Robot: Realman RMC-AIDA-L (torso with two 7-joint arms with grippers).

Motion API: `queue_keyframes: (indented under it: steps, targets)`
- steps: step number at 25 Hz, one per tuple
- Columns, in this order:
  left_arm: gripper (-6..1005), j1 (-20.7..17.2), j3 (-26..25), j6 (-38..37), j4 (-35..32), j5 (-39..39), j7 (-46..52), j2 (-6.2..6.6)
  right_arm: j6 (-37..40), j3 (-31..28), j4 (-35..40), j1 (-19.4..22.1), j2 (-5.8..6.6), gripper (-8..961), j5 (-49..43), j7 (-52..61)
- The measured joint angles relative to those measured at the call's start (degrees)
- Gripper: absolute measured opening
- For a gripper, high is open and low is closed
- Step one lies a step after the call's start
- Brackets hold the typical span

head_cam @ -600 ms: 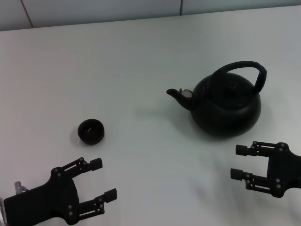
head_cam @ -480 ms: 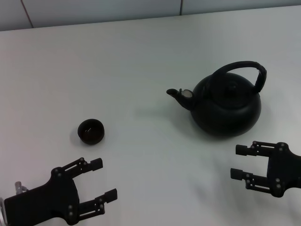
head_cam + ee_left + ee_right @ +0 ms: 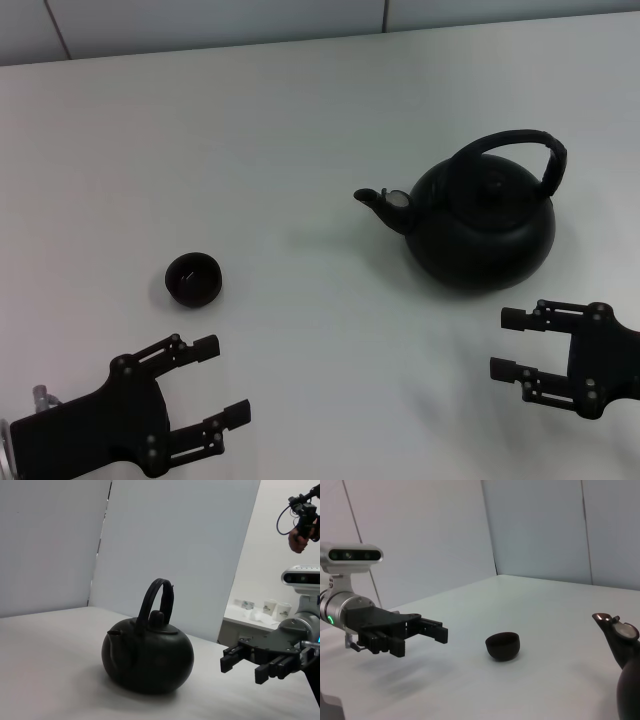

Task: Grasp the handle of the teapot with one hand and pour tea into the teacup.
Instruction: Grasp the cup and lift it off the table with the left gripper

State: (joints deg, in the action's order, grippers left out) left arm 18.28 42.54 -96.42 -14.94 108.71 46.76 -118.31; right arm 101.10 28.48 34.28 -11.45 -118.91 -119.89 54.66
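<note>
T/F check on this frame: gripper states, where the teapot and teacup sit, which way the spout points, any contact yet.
1. The right gripper is closed on the handle. False: it is open, near the front of the table, clear of the teapot.
2. The spout points toward the robot's left, the teacup's side. True.
3. The teacup stands on the robot's right, touching the teapot. False: it stands on the left, well apart from it.
4. The left gripper is open and holds nothing. True.
5. The teapot is tipped over the teacup. False: it stands upright on the table.
</note>
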Motion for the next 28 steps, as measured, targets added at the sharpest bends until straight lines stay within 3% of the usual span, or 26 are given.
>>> queue_keyframes:
  steps: [10, 11, 13, 14, 18, 28]
  targets:
    - [801, -0.08, -0.69, -0.41, 0.00, -0.42, -0.22, -0.08, -0.03, 0.00, -0.01, -0.06, 0.00, 600, 0.00, 0.00]
    - [801, -0.09, -1.64, -0.58, 0.00, -0.53, -0.43, -0.09, -0.03, 0.00, 0.00, -0.06, 0.00, 600, 0.00, 0.00]
    - [801, -0.07, -8.60, 0.22, 0.01, -0.65, -2.48, -0.20, -0.03, 0.00, 0.00, -0.06, 0.00, 600, 0.00, 0.00]
    - [801, -0.07, -8.60, 0.22, 0.01, -0.65, -2.48, -0.20, -0.03, 0.00, -0.01, -0.06, 0.00, 600, 0.00, 0.00]
    - [801, -0.03, -16.44, 3.01, 1.14, -0.67, -7.55, -0.25, -0.02, -0.26, -0.01, -0.34, -0.06, 600, 0.01, 0.01]
    - [801, -0.04, -16.98, 5.46, 2.24, -0.64, -9.33, -0.25, 0.05, -0.45, -0.01, -1.28, -0.09, 600, 0.13, 0.01]
